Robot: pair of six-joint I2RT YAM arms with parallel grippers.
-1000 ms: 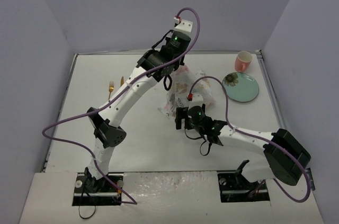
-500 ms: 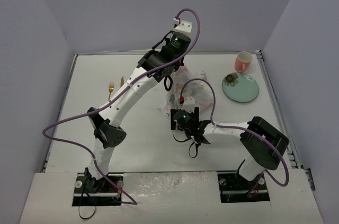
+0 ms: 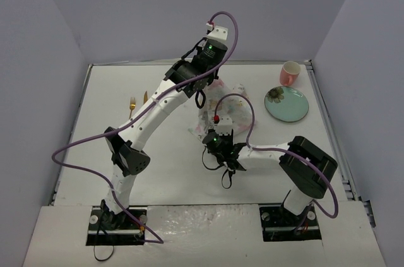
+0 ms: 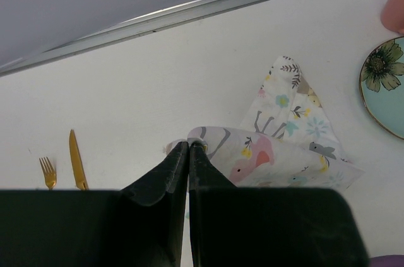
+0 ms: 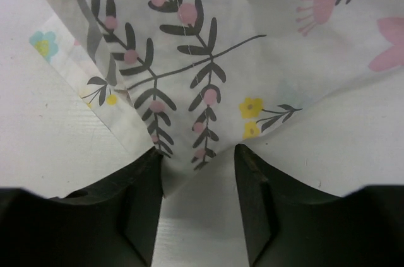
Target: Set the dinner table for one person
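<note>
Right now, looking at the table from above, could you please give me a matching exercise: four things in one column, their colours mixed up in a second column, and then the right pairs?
Things:
1. fork
2. plate
3. cup
4. napkin

Colours:
a. pink
b. gold
c. white with a floral print
d. pale teal with a flower

Right pairs: 1-b, 2-d, 3-a, 4-c.
</note>
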